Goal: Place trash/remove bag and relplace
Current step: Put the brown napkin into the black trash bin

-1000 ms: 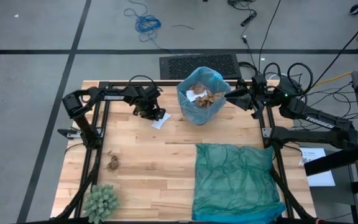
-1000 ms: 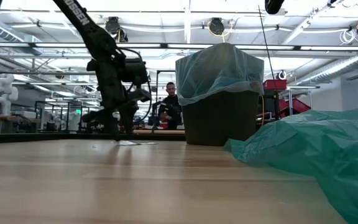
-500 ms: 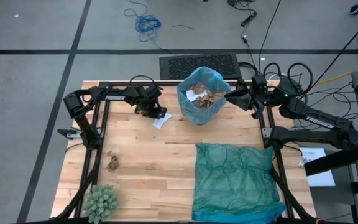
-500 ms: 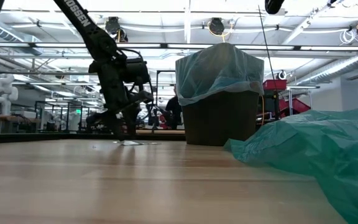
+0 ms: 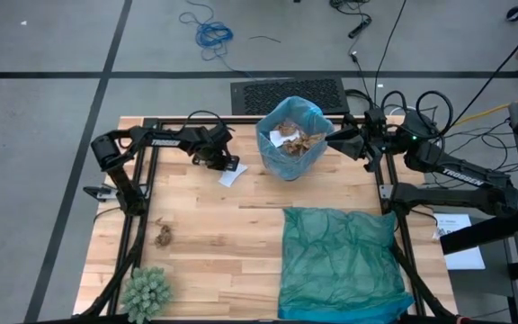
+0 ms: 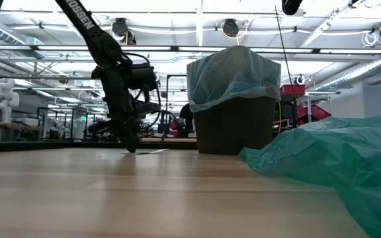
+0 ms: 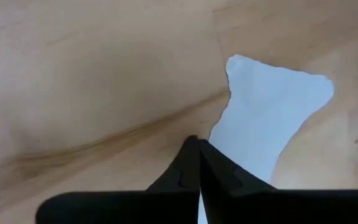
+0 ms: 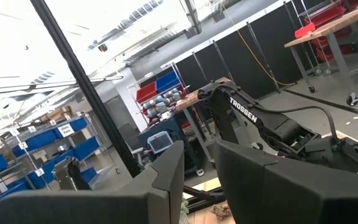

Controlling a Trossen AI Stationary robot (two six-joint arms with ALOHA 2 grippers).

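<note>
Left tool (image 5: pixel 227 167) is clenched tight, its two dark fingers (image 7: pixel 194 168) pressed together at the edge of a flat white paper scrap (image 7: pixel 269 118) lying on the pale wooden tabletop (image 5: pixel 205 225); whether the scrap is pinched between them cannot be told. That scrap sits just beside the dark bin lined with a thin translucent sky-blue plastic bag (image 5: pixel 290 139), which holds brown wadded paper lumps and white scraps (image 5: pixel 293 138). One more brown wadded lump (image 5: pixel 163 238) lies well apart on the tabletop, near a green spiky ball (image 5: pixel 147 290) at the corner. A crumpled dark teal-green plastic bag (image 5: pixel 340 261) covers the opposite side.

From the low view the left arm slopes down steeply, its tool (image 6: pixel 129 142) tip at the surface beside the bin (image 6: pixel 233 132).

Right tool (image 5: pixel 335 139) waits at the bag's rim on the other side; its fingers (image 8: pixel 166 174) stand slightly apart, and whether they pinch the rim cannot be told. Its wrist view looks past the bin to the left arm and a room of shelves with blue crates.
</note>
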